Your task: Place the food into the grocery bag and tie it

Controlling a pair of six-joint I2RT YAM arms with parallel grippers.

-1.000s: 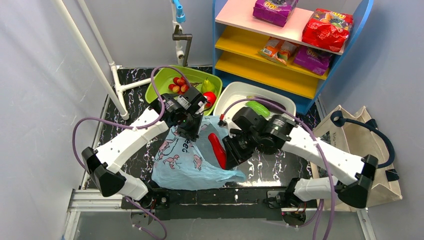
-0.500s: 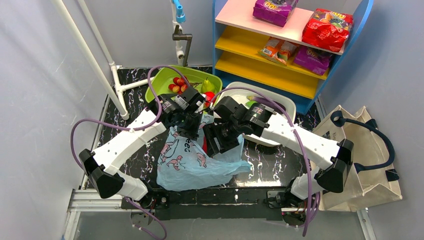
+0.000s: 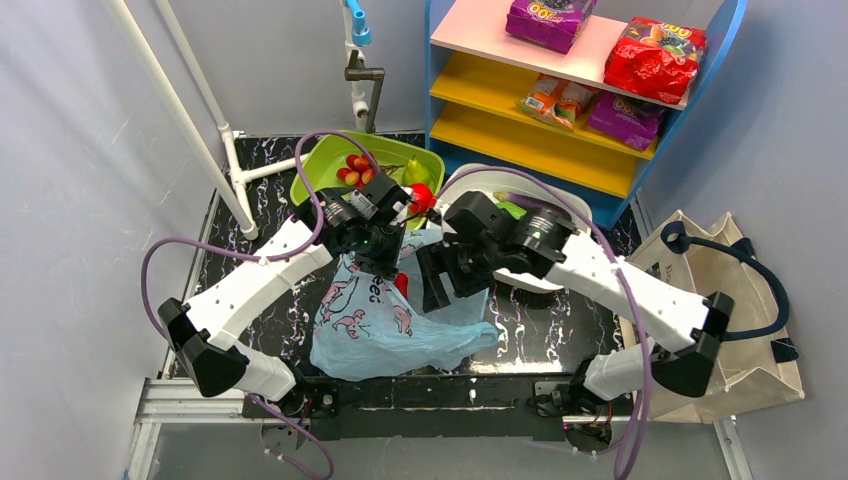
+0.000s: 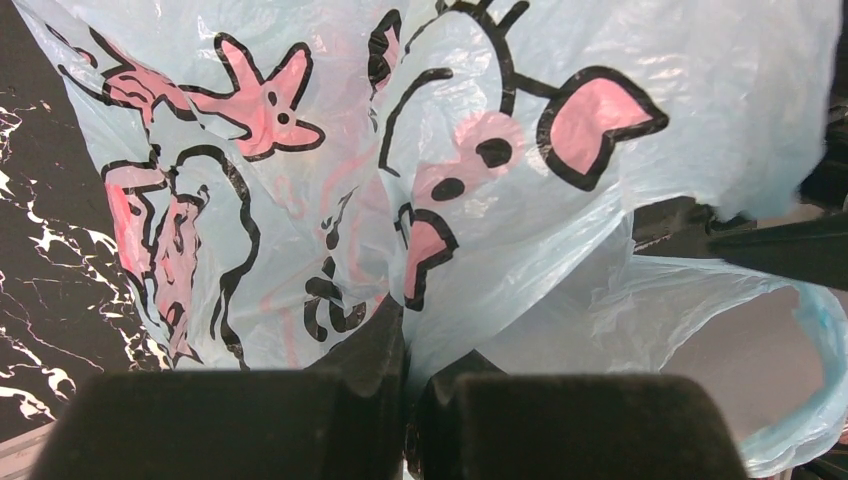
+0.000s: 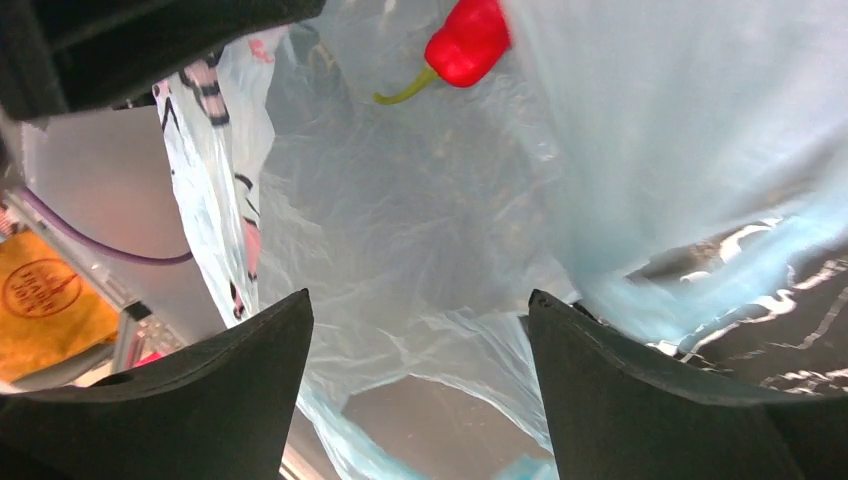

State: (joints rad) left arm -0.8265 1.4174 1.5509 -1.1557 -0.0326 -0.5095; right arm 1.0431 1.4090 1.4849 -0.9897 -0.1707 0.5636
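Pepper (image 5: 468,42) in grocery bag (image 4: 520,120). Left gripper (image 4: 408,345) clamps it; right gripper (image 5: 420,310) open, empty. Exit w/o snagging

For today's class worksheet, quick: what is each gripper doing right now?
Left gripper: shut on the grocery bag.
Right gripper: open, holding nothing; the red pepper is in the bag.

Seemingly nothing blocks right hand (image 5: 418,310) from bag (image 5: 420,200).

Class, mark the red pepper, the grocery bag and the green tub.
red pepper (image 5: 468,42), right wrist view, its body.
grocery bag (image 4: 330,200), left wrist view, printed wall.
green tub (image 3: 395,148), top view, far rim.
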